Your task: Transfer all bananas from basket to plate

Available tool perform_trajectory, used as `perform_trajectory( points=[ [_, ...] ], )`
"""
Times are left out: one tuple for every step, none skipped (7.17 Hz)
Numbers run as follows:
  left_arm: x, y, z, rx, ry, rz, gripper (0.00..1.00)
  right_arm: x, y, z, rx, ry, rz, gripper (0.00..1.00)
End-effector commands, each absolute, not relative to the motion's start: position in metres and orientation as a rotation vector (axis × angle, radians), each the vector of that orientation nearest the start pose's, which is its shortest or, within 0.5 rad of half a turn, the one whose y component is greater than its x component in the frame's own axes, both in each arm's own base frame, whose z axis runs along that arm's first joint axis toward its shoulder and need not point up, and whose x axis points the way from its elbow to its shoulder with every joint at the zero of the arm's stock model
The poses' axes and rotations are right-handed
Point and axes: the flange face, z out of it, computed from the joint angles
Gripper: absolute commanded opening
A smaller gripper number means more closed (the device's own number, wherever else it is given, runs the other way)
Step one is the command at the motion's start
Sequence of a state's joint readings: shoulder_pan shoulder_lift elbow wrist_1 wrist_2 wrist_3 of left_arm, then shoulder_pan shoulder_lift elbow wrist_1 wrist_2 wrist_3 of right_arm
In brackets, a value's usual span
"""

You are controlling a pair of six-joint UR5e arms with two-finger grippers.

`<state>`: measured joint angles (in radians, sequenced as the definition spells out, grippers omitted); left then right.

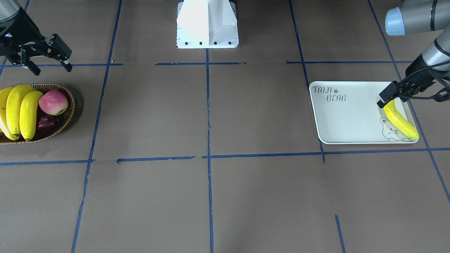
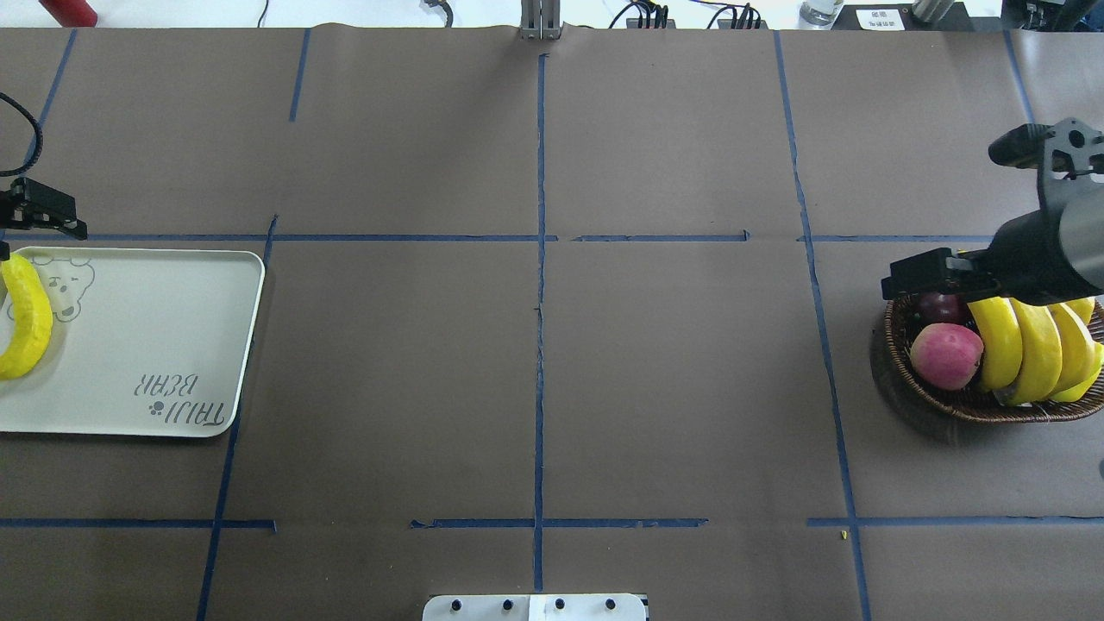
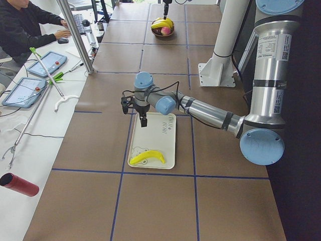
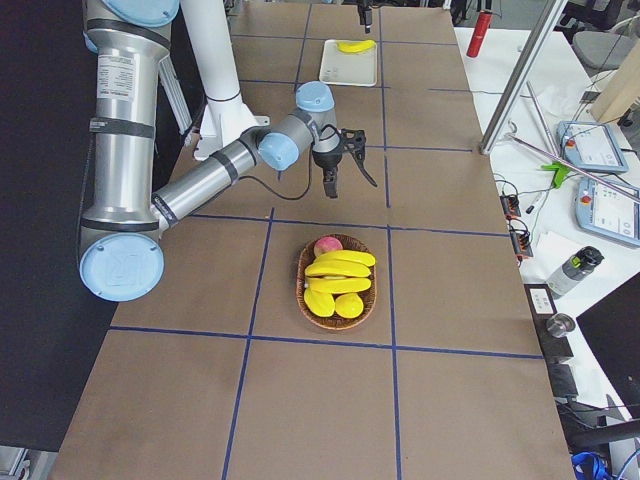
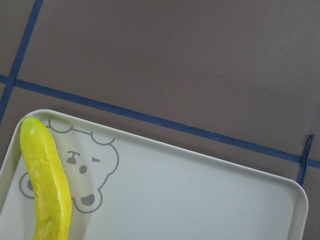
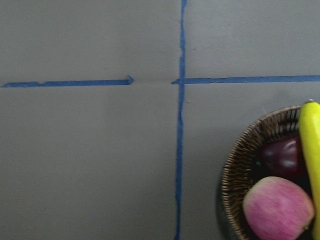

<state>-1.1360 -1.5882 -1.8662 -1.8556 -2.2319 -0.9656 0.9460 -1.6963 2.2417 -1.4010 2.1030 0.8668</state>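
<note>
My right gripper [image 1: 51,66] hangs empty with its jaws spread wide. The basket [image 1: 68,116] lies below them and off to one side, so I judge it is not directly above the bananas [image 1: 21,109]. These lie stacked side by side, crowding the apple [image 1: 53,102] and a dark red fruit [image 1: 47,123] against the rim. One banana [image 1: 400,121] lies flat on the plate [image 1: 348,119], along the edge by the bear drawing [image 1: 391,129], just under my left gripper [image 1: 383,100]. Those jaws are apart, and the left side view shows them hanging clear above the fruit, which the front view does not make plain. The left wrist camera shows no fingers, only that banana resting loose on the plate. The right wrist camera catches just the basket's corner, which shows the offset that the arm hides in the overhead view.
</note>
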Motion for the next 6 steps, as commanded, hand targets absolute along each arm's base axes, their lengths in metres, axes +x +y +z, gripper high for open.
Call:
perform_trajectory(
  points=[
    [0.149,-0.488,0.467,0.038,0.877,-0.288,1.00,-0.139,-0.379,0.447,0.137,-0.747,-0.029,1.00],
    [0.150,-0.484,0.454,0.055,0.887,-0.275,1.00,-0.126,-0.389,0.474,0.092,-0.778,-0.068,1.00],
    [0.150,-0.482,0.454,0.055,0.888,-0.274,1.00,-0.125,-0.390,0.488,0.060,-0.782,-0.062,1.00],
    [0.150,-0.483,0.454,0.056,0.887,-0.275,1.00,-0.127,-0.393,0.513,0.016,-0.761,-0.045,0.99],
    [0.149,-0.483,0.453,0.059,0.889,-0.275,1.00,-0.128,-0.395,0.525,-0.005,-0.751,-0.039,0.98],
    [0.149,-0.482,0.449,0.067,0.894,-0.270,1.00,-0.129,-0.395,0.528,-0.013,-0.752,-0.038,0.90]
  ],
)
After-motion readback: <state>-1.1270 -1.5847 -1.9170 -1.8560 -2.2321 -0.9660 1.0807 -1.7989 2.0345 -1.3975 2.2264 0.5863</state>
